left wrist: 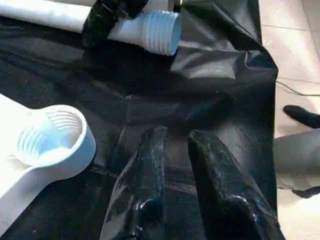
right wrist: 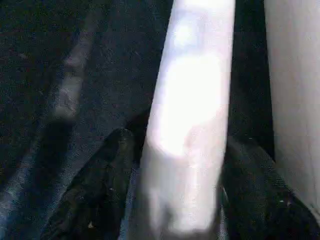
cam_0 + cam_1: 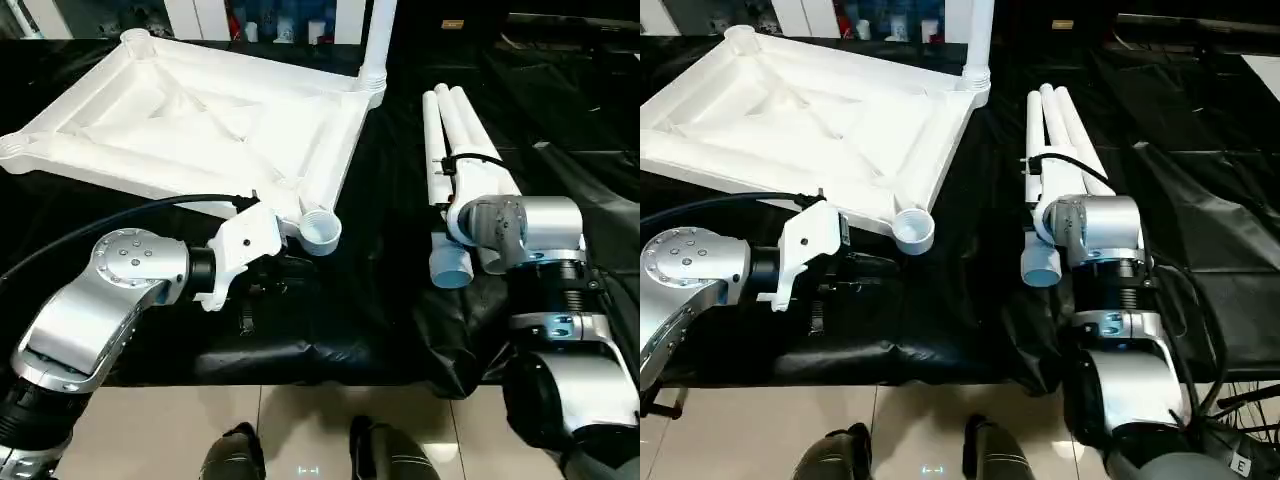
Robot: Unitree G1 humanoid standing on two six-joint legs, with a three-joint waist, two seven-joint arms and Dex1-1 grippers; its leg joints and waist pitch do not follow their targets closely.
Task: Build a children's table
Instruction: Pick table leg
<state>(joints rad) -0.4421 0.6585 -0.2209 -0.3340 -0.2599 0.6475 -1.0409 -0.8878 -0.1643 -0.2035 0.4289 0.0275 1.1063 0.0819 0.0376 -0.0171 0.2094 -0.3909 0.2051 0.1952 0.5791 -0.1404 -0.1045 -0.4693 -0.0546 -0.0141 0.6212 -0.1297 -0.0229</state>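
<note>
The children's table lies in parts on a black cloth. Its white tabletop [image 3: 200, 120] rests upside down, ribbed underside up, with one leg [image 3: 378, 40] standing in the far right corner socket. Three more legs [image 3: 462, 130] lie side by side to its right. My right gripper [image 2: 180, 145] reaches down over them, its black fingers [image 2: 112, 170] pressed on both sides of the left leg [image 2: 192, 100], close to that leg's threaded end [image 1: 160, 32]. My left gripper [image 1: 178, 135] hovers beside the near corner socket [image 3: 320, 228], slightly open with nothing between its fingers.
The black cloth [image 3: 350, 310] hangs over the table's front edge, with tiled floor [image 3: 300, 420] and my feet [image 3: 235, 455] below. A black cable [image 3: 150, 205] runs along my left forearm. Shelves with small items stand at the back.
</note>
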